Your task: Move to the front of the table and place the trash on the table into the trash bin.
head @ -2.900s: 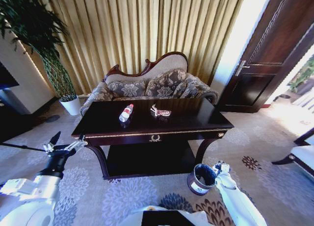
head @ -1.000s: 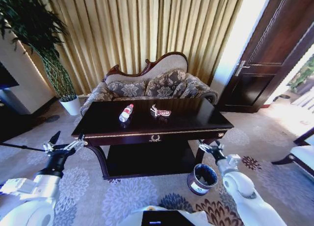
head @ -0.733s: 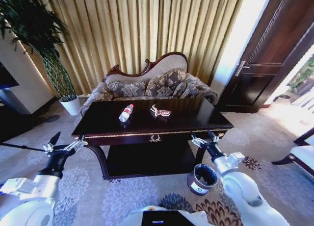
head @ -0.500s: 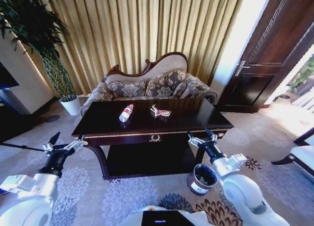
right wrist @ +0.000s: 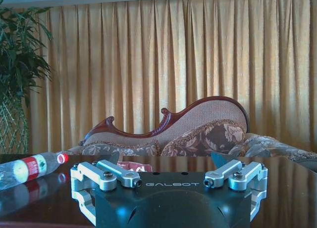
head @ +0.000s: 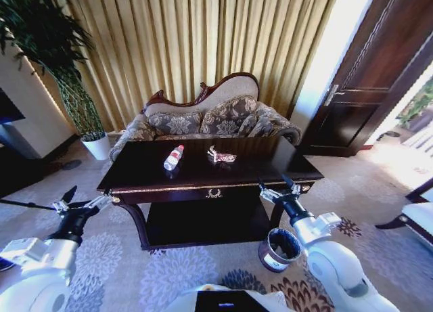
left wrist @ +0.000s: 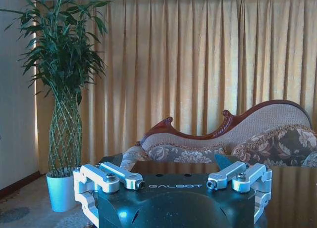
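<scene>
Standing before gold curtains and a sofa, facing the table (head: pixel 203 173). Lying on top: bottle (head: pixel 174 156) and wrapper (head: pixel 222 156); trash bin (head: pixel 279 249) waiting on the carpet. Raising right gripper (head: pixel 276 187) at the front edge, jaws wide, empty; left gripper (head: pixel 76 202) hovering higher, likewise spread. Seemingly approaching; next, reaching over the wrapper.

I saw the bottle (head: pixel 173 157) lying flat on the dark surface (head: pixel 270 165), wrapper (head: pixel 221 156) beside it, bin (head: pixel 279 250) on the floor below the surface's corner.
</scene>
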